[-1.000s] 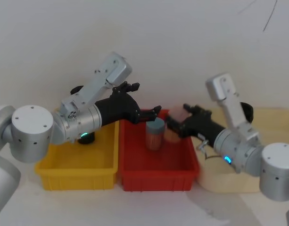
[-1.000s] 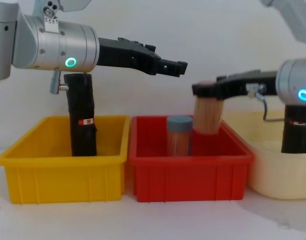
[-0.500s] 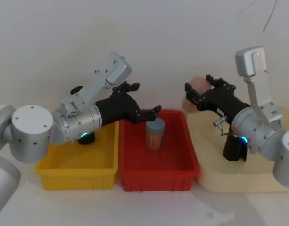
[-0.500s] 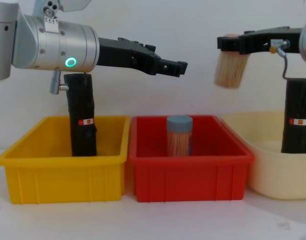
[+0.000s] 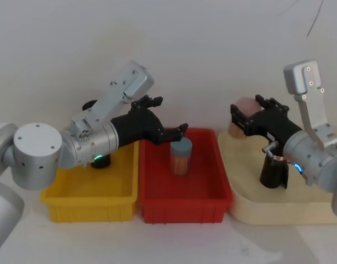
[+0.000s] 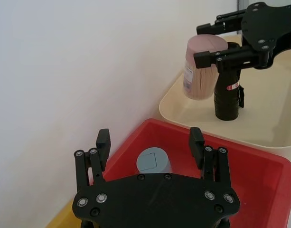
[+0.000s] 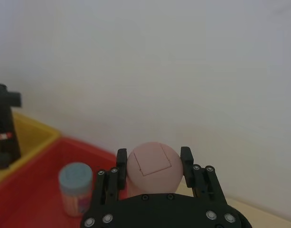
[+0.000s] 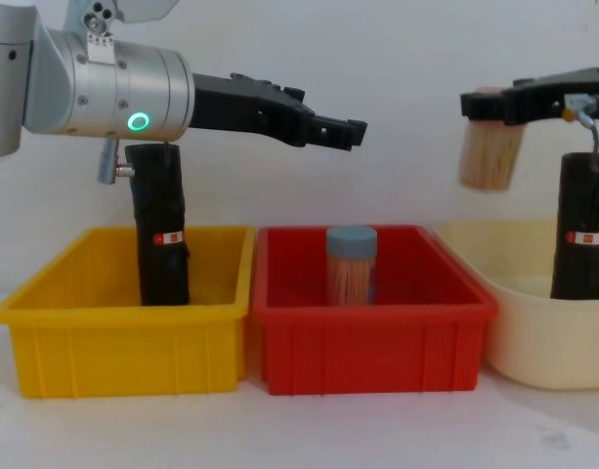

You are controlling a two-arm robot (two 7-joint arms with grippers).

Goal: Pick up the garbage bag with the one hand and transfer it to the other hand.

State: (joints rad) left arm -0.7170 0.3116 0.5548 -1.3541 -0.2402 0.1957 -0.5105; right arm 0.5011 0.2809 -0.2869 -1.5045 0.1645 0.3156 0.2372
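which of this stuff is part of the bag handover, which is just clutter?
Job: garbage bag in yellow bin; left gripper, open; right gripper, shut on pink-lid jar.
Clutter: blue-lid jar in red bin; second black roll in beige tray.

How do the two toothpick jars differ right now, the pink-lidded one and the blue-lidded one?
The pink-lidded clear toothpick jar is held in the air by the right gripper, above the cream tray; the blue-lidded clear toothpick jar stands free in the red plastic bin. The pink-lidded one hangs slightly tilted; the blue-lidded one is upright. Lid colours differ. Both hold pale wooden sticks.
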